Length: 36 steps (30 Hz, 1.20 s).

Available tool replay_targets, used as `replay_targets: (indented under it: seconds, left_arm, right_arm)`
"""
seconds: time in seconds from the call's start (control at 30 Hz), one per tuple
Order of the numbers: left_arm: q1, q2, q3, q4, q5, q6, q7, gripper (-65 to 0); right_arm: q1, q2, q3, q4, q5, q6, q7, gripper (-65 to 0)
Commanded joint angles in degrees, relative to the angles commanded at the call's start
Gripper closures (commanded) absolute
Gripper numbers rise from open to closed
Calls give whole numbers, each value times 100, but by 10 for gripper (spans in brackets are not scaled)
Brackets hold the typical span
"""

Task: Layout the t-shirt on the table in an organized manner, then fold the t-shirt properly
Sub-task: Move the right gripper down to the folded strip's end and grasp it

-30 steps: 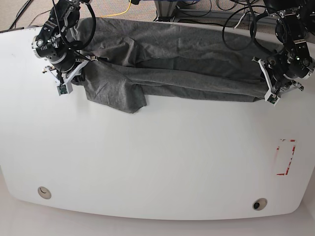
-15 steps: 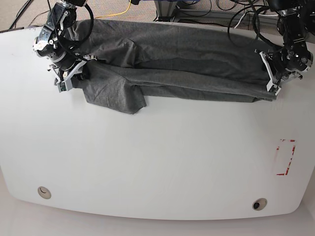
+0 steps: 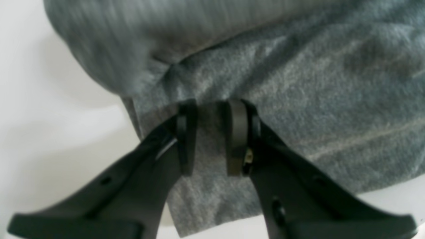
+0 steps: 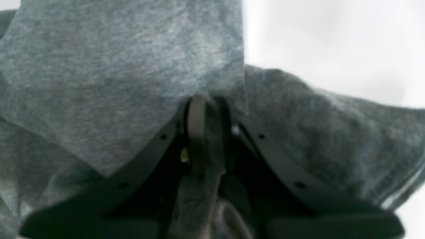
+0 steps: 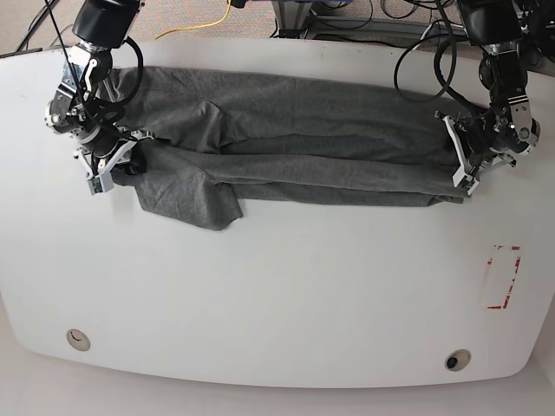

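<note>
Across the upper half of the base view, the t-shirt point(image 5: 295, 139) lies stretched in a long wrinkled band on the table point(image 5: 277, 286), running from the upper left to the right side of the frame. A loose flap of grey cloth hangs down toward the lower left of the band. At the left end the right gripper point(image 5: 111, 166) sits low on the cloth, and at the right end the left gripper point(image 5: 464, 169) does the same; the two are well apart, one at each end of the shirt. From this view I cannot tell how the jaws stand. A red dashed rectangle point(image 5: 503, 277) marks the tabletop at the right, and two round holes point(image 5: 78, 339) sit near the bottom edge.

Seen from the left wrist, the left gripper point(image 3: 209, 136) has its two dark fingers point(image 3: 237, 137) closed in on a narrow strip of the t-shirt point(image 3: 315, 99), pinching cloth between them. White table point(image 3: 49, 132) shows at the left of the frame.

Seen from the right wrist, the right gripper point(image 4: 207, 132) is clenched on a bunched fold of the t-shirt point(image 4: 116, 66), with cloth squeezed between the fingers point(image 4: 196, 129) and trailing down behind them. Bare table point(image 4: 332, 39) fills the upper right; the picture is somewhat blurred.
</note>
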Motion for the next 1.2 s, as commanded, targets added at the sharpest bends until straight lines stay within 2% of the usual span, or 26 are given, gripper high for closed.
replay_targets:
  seconds: [0.23,0.37,0.6,0.67,0.77,0.87,0.93,1.03,1.2]
  left_arm:
    - [-176,0,88,-105,-18,0,26,-132]
    - [-167,0,88,149,-26,0,35,-132]
    - [-132,-9,88,897,-35,0,580,-133]
    - [-132,-9,88,1125,-35,0,668,-133]
    - [-123,-9,88,1486,-35,0,765,-149]
    - [-123,-9,88,1697,-35,0,888,-217]
    - [-158,-9,88,1793,-35,0,993,-278]
    - [-176,-9,70,1908,-35,0,1046,-331]
    - [-352,0,62,1934,-35,0,1046,-332]
  right_arm:
    - [281,9,-9,-88,-9,0,0,-94]
    - [290,9,-18,308,-9,0,-62,-95]
    - [290,-44,-18,1196,-9,0,-695,-97]
    - [290,-53,-18,1477,-9,0,-818,-122]
    - [308,-176,-18,1829,0,0,-967,-222]
    - [343,-281,-18,2048,0,0,-1099,-373]
    - [457,-325,-26,2110,0,0,-1099,-503]
    - [571,-334,-123,1952,0,0,-1020,-637]
    - [905,-299,-818,1284,0,0,-686,-650]
